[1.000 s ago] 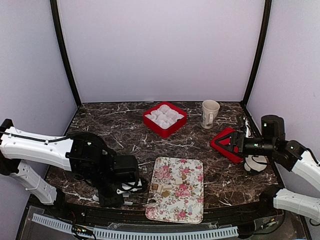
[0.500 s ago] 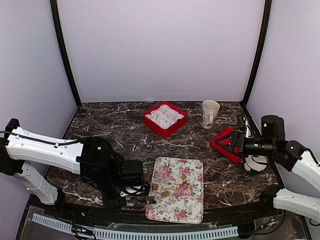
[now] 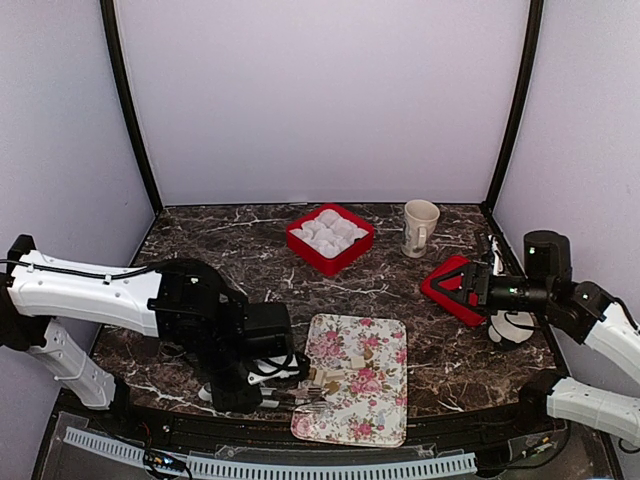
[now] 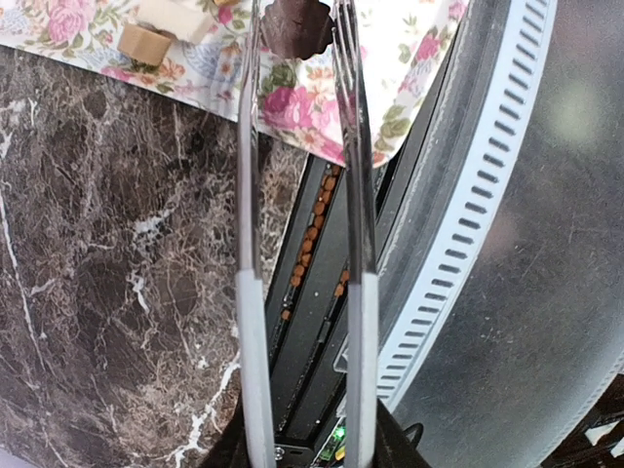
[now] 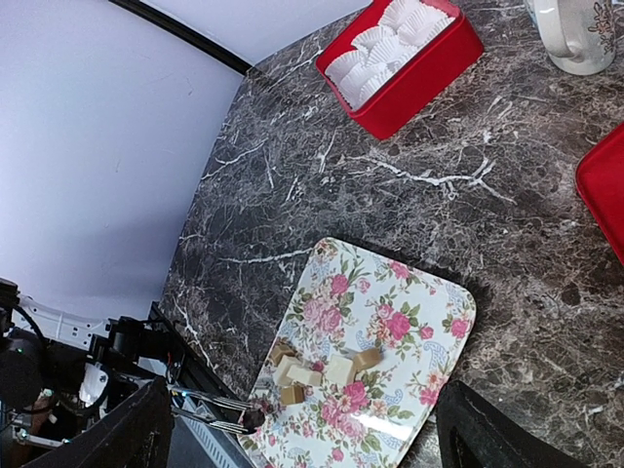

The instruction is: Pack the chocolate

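My left gripper is shut on metal tongs. The tong tips pinch a dark brown chocolate at the near left corner of the floral tray. Several tan and cream chocolate pieces lie together on the tray's left part. The red box at the back holds white crinkled paper cups. My right gripper is open and empty, held high at the right, over the red lid.
A cream mug stands at the back right. A red lid lies at the right under my right gripper. A white and black object sits by the right arm. The slotted table rail runs along the near edge.
My left arm has moved right along the near edge with the tongs, bringing their tips to the tray's near left corner. The right arm has not moved.
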Motion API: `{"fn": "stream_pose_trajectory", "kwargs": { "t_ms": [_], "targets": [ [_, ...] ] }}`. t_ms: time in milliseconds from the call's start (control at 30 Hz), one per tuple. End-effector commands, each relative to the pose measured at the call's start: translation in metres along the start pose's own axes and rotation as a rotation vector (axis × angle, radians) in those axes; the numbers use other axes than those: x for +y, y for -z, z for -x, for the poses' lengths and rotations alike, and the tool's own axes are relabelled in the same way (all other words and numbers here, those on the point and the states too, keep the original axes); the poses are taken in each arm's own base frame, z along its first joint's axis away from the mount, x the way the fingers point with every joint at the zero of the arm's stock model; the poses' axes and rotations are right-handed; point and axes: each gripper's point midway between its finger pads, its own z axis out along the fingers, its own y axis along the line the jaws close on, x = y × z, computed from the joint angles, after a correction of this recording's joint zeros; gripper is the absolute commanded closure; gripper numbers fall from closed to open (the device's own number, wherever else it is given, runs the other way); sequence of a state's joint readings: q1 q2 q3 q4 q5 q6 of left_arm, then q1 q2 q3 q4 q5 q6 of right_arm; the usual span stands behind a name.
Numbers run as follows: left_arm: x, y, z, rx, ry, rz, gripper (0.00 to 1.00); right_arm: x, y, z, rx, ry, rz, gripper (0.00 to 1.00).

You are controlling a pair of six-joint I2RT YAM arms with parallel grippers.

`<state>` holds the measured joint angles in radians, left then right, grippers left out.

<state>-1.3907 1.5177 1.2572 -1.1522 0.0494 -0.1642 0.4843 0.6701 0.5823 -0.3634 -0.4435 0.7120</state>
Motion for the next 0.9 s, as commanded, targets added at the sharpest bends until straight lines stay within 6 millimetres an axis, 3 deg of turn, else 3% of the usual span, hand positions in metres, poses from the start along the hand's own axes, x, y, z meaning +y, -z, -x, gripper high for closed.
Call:
{"fn": "stream_pose_trajectory", "kwargs": {
  "t_ms": [0, 200, 433, 667, 867],
  "targets": [
    [0.004, 0.039, 0.027, -0.167, 0.019, -0.085, 0.83, -0.002, 0.003, 0.002, -0.025, 0.008, -0.010, 0.06],
    [0.042, 0.079, 0.062, -0.344, 0.123, -0.134, 0.83, -0.004, 0.005, 0.003, -0.037, 0.008, -0.020, 0.05],
    [0.131, 0.109, 0.105, -0.537, 0.353, -0.145, 0.82, -0.008, 0.002, 0.002, -0.039, 0.000, -0.030, 0.05],
    [0.213, 0.102, 0.137, -0.623, 0.520, -0.162, 0.82, -0.012, 0.001, 0.002, -0.033, -0.002, -0.047, 0.05],
    [0.253, 0.086, 0.160, -0.627, 0.576, -0.201, 0.81, -0.014, -0.002, 0.002, -0.031, -0.007, -0.057, 0.05]
  ]
}}
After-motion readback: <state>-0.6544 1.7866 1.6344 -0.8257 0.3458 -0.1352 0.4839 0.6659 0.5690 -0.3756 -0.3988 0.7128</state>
